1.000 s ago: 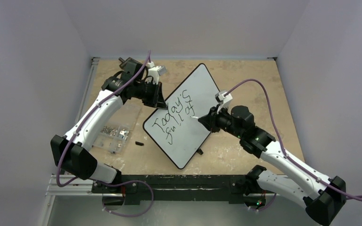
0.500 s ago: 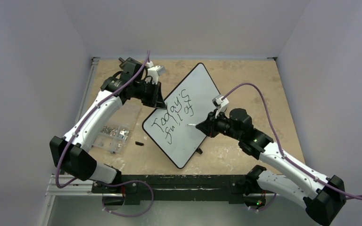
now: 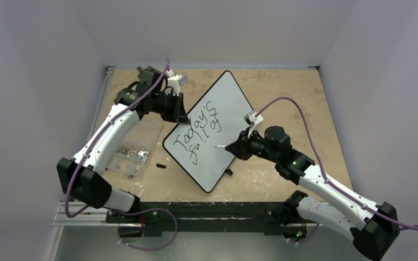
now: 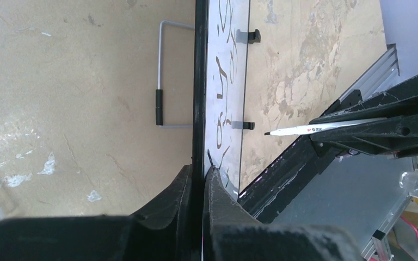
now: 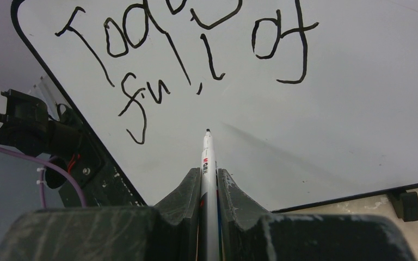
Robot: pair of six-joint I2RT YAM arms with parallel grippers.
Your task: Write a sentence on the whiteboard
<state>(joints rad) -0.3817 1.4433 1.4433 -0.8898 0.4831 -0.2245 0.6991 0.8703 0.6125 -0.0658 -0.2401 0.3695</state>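
The whiteboard stands tilted at the table's middle. The sentence reads "Today's full of" in black. My left gripper is shut on the board's upper left rim; in the left wrist view the left gripper pinches the black rim edge-on. My right gripper is shut on a white marker. The marker sits between the right gripper's jaws, its tip below "full" on bare board. In the left wrist view the marker tip looks slightly off the surface.
A clear plastic box of screws lies left of the board, with a small black cap beside it. A wire stand lies behind the board. A metal rail runs along the near table edge.
My right gripper has moved left and down with the marker, away from "of" to below the second line. The board and left gripper have shifted slightly left.
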